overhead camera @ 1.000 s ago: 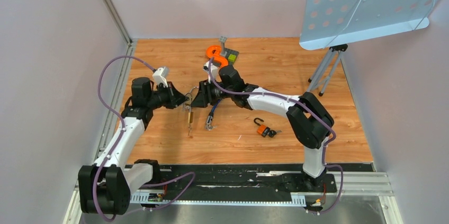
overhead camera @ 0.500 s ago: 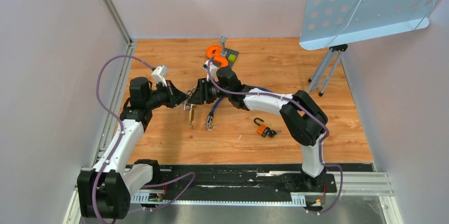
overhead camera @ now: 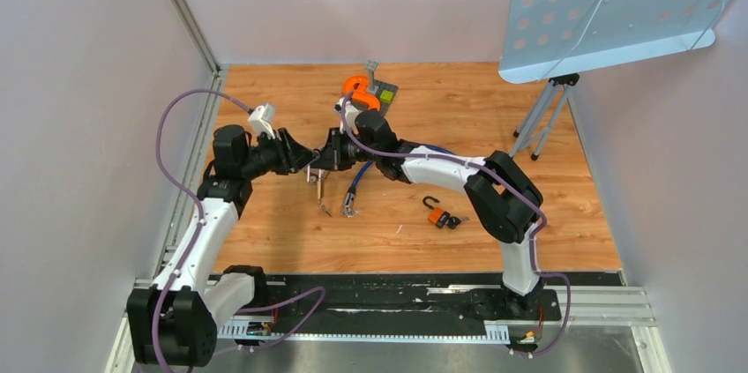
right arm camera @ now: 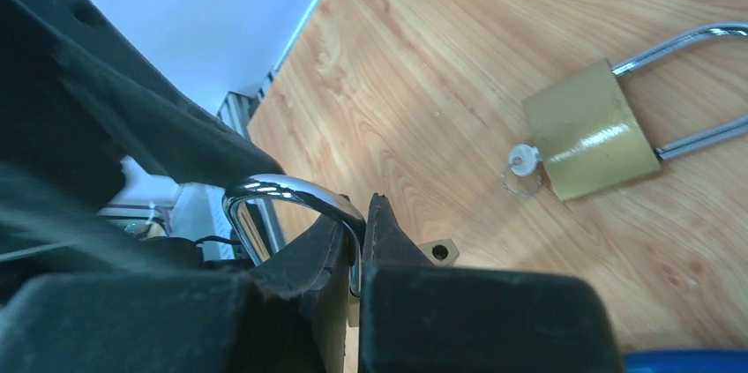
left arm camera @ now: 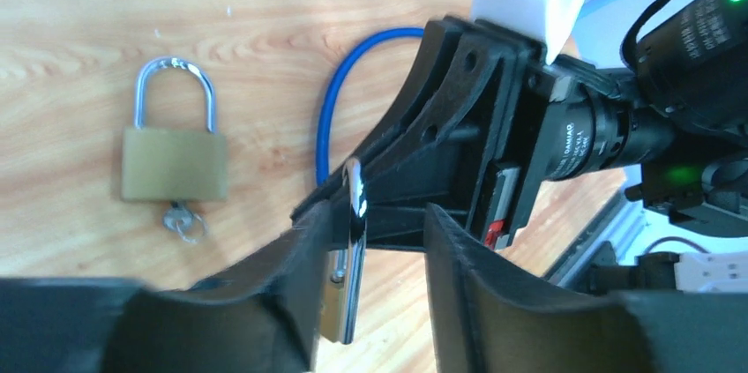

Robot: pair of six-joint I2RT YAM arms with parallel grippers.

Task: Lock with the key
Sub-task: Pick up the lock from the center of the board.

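Note:
A brass padlock hangs in the air between my two grippers, its chrome shackle (right arm camera: 284, 190) pinched by my right gripper (right arm camera: 357, 254), which is shut on it. In the left wrist view the shackle (left arm camera: 355, 205) rests against one finger of my left gripper (left arm camera: 379, 223). The other finger stands well apart, so that gripper is open. From above the hanging padlock (overhead camera: 320, 188) dangles below both grippers. A second brass padlock (left arm camera: 174, 161) lies flat on the wood with a key (left arm camera: 181, 219) in its keyhole. The right wrist view shows this padlock (right arm camera: 591, 130) too.
A blue cable lock (overhead camera: 355, 183) lies just right of the grippers. An orange padlock (overhead camera: 438, 216) with keys rests further right. At the back sit an orange hook-shaped part (overhead camera: 360, 91) and a tripod (overhead camera: 542, 117) carrying a perforated blue panel (overhead camera: 617, 11).
My right gripper has closed on the padlock's shackle and my left gripper has opened off it. The padlock has swung slightly.

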